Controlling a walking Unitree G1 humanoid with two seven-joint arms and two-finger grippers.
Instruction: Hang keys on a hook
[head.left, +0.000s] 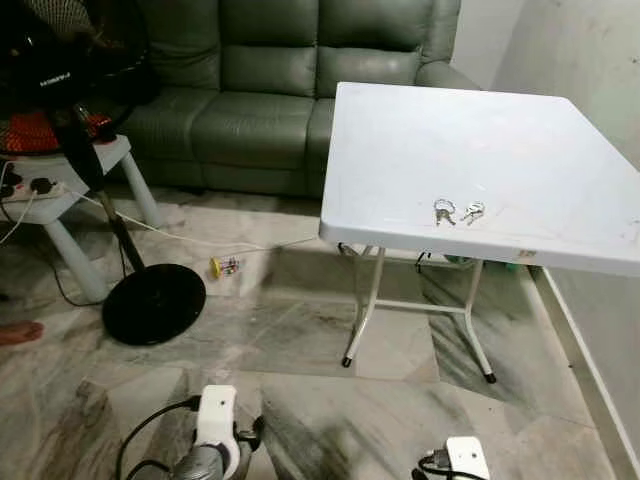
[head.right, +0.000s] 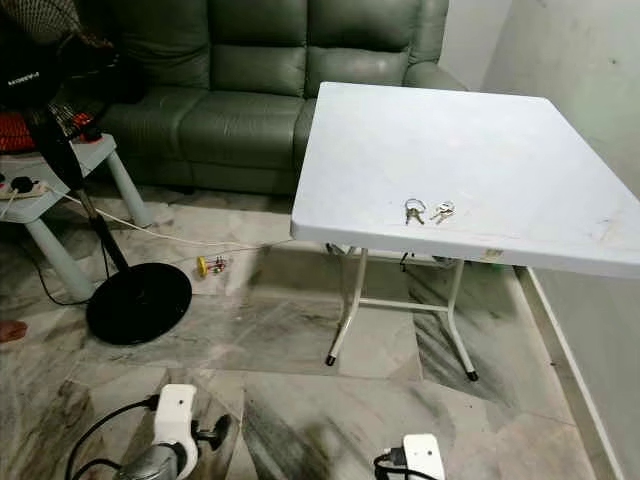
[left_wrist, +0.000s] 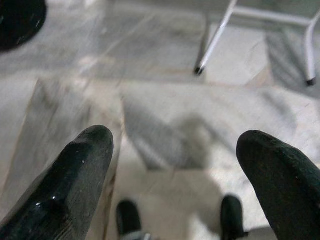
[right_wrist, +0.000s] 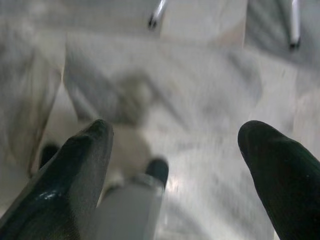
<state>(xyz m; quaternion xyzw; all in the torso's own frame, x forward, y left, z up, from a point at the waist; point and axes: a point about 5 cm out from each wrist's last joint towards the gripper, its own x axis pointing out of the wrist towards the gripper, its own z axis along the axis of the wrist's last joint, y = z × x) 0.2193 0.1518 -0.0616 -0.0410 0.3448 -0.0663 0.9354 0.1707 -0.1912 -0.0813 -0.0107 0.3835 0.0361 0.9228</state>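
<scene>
While lying flat, keys (head.left: 457, 212) stretch sideways across table (head.left: 520, 150).

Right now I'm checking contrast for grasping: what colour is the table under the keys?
White table; silver keys, left eye view.

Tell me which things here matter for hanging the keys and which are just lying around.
For the job:
- keys, lying near the front edge of the white folding table
- left hand and right hand, both open, low over the floor

Just lying about:
- green sofa
- standing fan
- small yellow object on the floor
</scene>
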